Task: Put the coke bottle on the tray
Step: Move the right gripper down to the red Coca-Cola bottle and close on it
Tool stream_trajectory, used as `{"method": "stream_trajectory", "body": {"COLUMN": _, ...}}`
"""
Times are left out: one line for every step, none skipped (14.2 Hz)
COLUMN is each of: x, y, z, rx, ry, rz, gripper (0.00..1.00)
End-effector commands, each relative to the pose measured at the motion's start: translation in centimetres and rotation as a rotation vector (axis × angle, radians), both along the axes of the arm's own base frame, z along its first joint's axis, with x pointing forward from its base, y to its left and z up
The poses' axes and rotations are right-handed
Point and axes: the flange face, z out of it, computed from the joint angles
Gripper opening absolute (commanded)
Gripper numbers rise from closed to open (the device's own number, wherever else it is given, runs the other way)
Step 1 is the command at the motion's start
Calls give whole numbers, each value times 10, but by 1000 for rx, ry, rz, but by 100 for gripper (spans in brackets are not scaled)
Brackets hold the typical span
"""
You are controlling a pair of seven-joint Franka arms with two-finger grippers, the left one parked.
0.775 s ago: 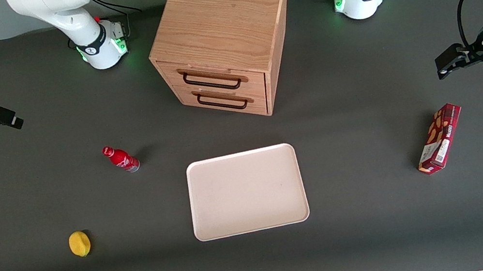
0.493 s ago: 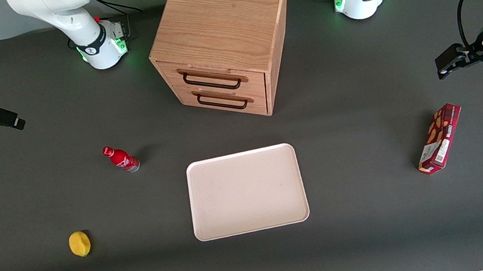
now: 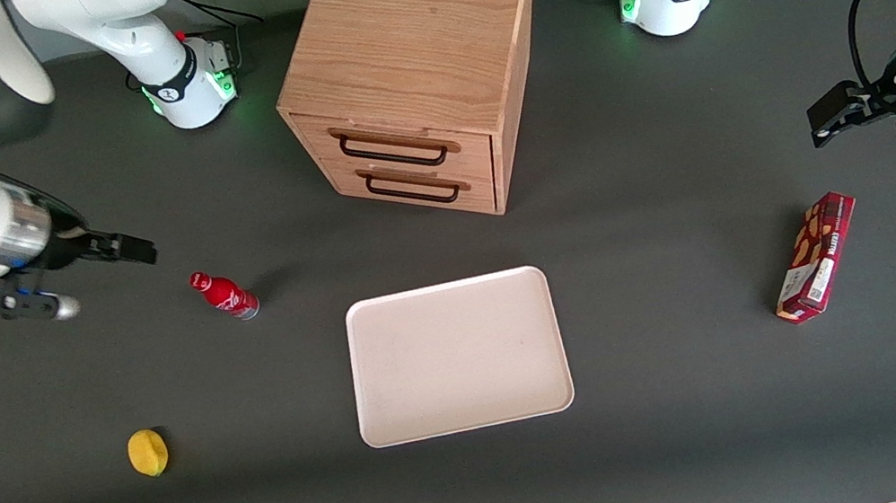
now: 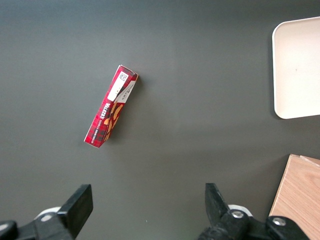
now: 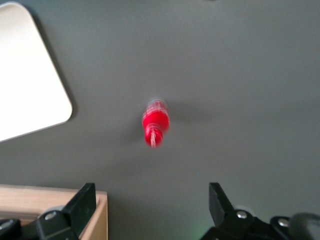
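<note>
Yellow catches the eye first: one lemon (image 3: 148,453) sits closest to the front camera, toward the working arm's end of the dark table (image 3: 714,425). Next out comes the single cream-pink tray (image 3: 456,355), lying flat and bare, nearer the table's front edge than its back edge. One red-brown snack box (image 3: 815,256) lies well off toward the parked arm's end. Farther still stands the one coke bottle (image 3: 224,294), upright on the table top, well apart from the tray and clearly not on it yet. And now the gripper (image 3: 129,250) hangs just a little farther from the front camera than the bottle, close beside it toward the working arm's end, with nothing between its fingers; the wrist view shows them spread wide, the bottle (image 5: 155,121) standing out ahead of the gap. So the reach looks barely begun: the bottle's long axis is vertical, which suggests a pinch across its body. Farthest out, one wooden drawer cabinet (image 3: 417,65) with two drawers.
</note>
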Motion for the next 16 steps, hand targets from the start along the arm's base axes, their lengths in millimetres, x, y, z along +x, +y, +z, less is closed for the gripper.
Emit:
{"method": "stream_trajectory", "body": {"x": -23, "y": 0, "z": -76, "rx": -12, "ry": -67, "rz": -20, "gripper": 100}}
{"method": "stream_trajectory", "body": {"x": -19, "y": 0, "z": -94, "rx": -10, "ry": -74, "rz": -25, "gripper": 100}}
{"method": "stream_trajectory", "body": {"x": -15, "y": 1, "z": -107, "rx": -6, "ry": -79, "rz": -29, "gripper": 100}}
{"method": "stream_trajectory", "body": {"x": -14, "y": 1, "z": -118, "rx": -3, "ry": -82, "rz": -32, "gripper": 100}}
{"method": "stream_trajectory", "body": {"x": -16, "y": 0, "z": -124, "rx": -3, "ry": -87, "rz": -31, "gripper": 97}}
{"method": "stream_trajectory", "body": {"x": -18, "y": 0, "z": -127, "rx": -4, "ry": -84, "rz": -32, "gripper": 76}}
{"method": "stream_trajectory", "body": {"x": -19, "y": 1, "z": -127, "rx": -5, "ry": -81, "rz": -30, "gripper": 42}}
{"method": "stream_trajectory", "body": {"x": -21, "y": 3, "z": -129, "rx": -5, "ry": -77, "rz": -25, "gripper": 6}}
{"method": "stream_trajectory", "body": {"x": -22, "y": 9, "z": -128, "rx": -4, "ry": -78, "rz": -13, "gripper": 0}}
{"method": "stream_trajectory", "body": {"x": -23, "y": 11, "z": -127, "rx": -4, "ry": -78, "rz": -10, "gripper": 0}}
{"method": "stream_trajectory", "body": {"x": -23, "y": 11, "z": -126, "rx": -4, "ry": -78, "rz": -8, "gripper": 0}}
{"method": "stream_trajectory", "body": {"x": -24, "y": 17, "z": -126, "rx": -3, "ry": -77, "rz": 4, "gripper": 0}}
{"method": "stream_trajectory", "body": {"x": -24, "y": 18, "z": -125, "rx": -3, "ry": -80, "rz": 7, "gripper": 0}}
{"method": "stream_trajectory", "body": {"x": -22, "y": 18, "z": -120, "rx": -3, "ry": -78, "rz": 12, "gripper": 0}}
{"method": "stream_trajectory", "body": {"x": -18, "y": 20, "z": -106, "rx": -7, "ry": -67, "rz": 24, "gripper": 0}}
{"method": "stream_trajectory", "body": {"x": -10, "y": 19, "z": -82, "rx": -23, "ry": -48, "rz": 34, "gripper": 0}}
